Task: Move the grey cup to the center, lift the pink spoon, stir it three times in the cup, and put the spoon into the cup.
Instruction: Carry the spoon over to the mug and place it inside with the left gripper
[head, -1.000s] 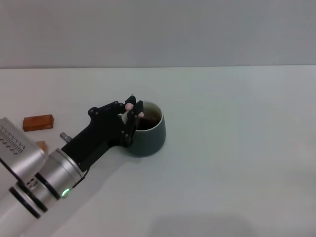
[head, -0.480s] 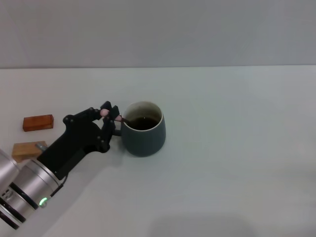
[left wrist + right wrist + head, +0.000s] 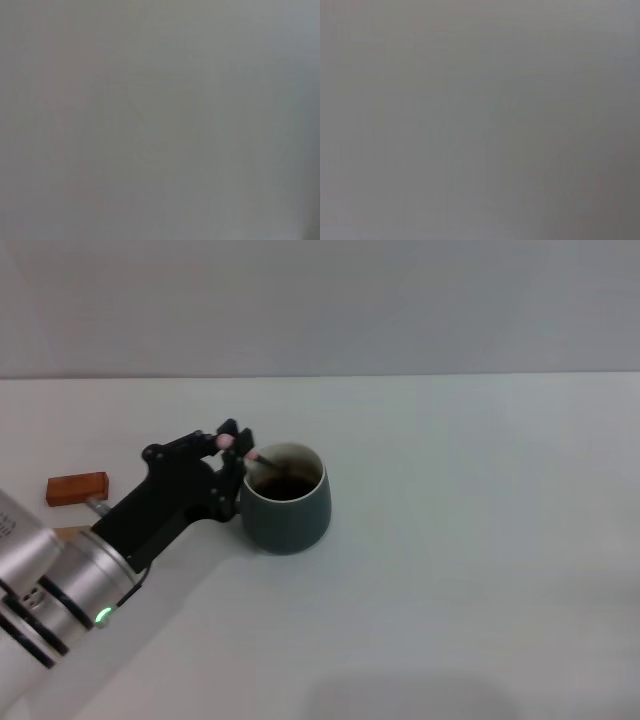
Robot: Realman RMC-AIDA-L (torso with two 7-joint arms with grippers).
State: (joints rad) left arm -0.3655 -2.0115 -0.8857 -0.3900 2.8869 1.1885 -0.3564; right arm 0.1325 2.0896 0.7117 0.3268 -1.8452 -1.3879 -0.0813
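Observation:
The grey cup (image 3: pixel 290 508) stands on the white table, a little left of the middle, with dark brown liquid inside. My left gripper (image 3: pixel 233 452) is at the cup's left rim, shut on the pink spoon (image 3: pixel 249 454). The spoon's pink handle end shows at the fingertips, and its thin neck slants down into the liquid. The cup's handle is hidden behind the gripper. The right gripper is out of the head view. Both wrist views show only plain grey.
A reddish-brown wooden block (image 3: pixel 76 488) lies at the left of the table. A sliver of a light tan block (image 3: pixel 66 532) shows just behind my left arm. The table (image 3: pixel 480 540) stretches bare to the right of the cup.
My left gripper swung away from the cup to its left, then came back to the rim. The spoon stayed in the grip with its tip in the cup.

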